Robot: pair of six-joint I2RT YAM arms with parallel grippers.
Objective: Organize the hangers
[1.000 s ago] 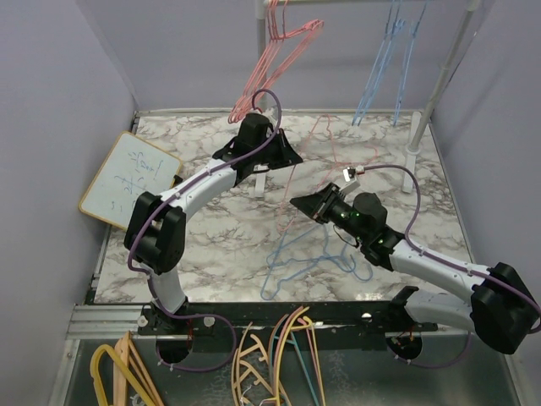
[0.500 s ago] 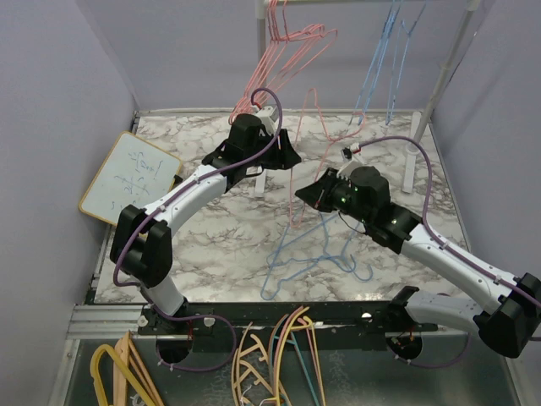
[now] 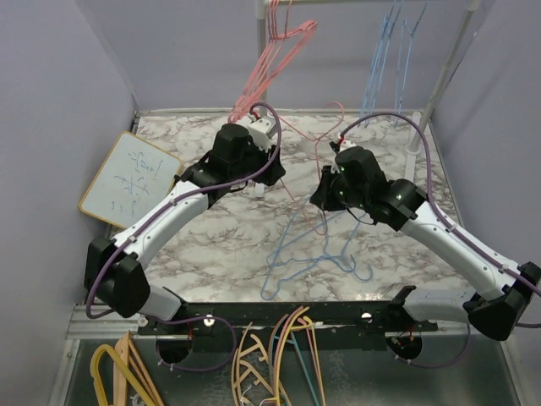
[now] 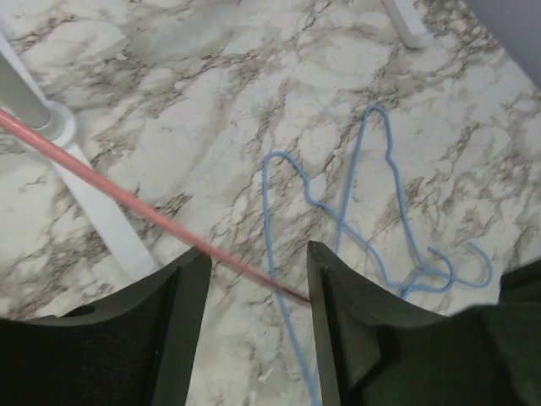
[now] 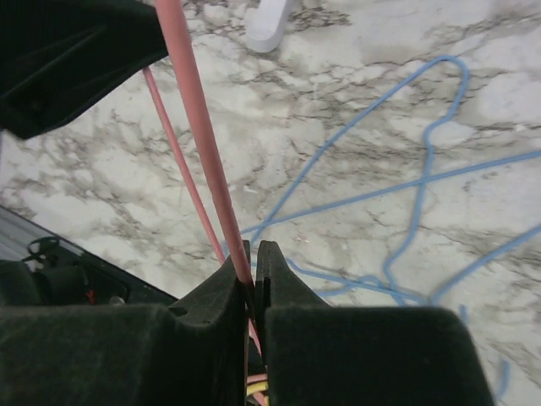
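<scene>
My right gripper (image 5: 254, 254) pinches the pink hanger (image 5: 195, 101) tight; my left gripper (image 4: 254, 264) hangs open over blue hangers (image 4: 351, 182) on the marble table (image 4: 169, 110)

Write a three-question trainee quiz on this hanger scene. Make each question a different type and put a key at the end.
1. True or false: the right jaws are shut on a pink hanger.
2. Multiple choice: the hangers lying flat on the marble table are A) yellow, B) blue, C) green.
3. Fill in the blank: the left jaws stand ____, with the pink hanger's wire running between them.

Key: 1 true; 2 B; 3 open.
</scene>
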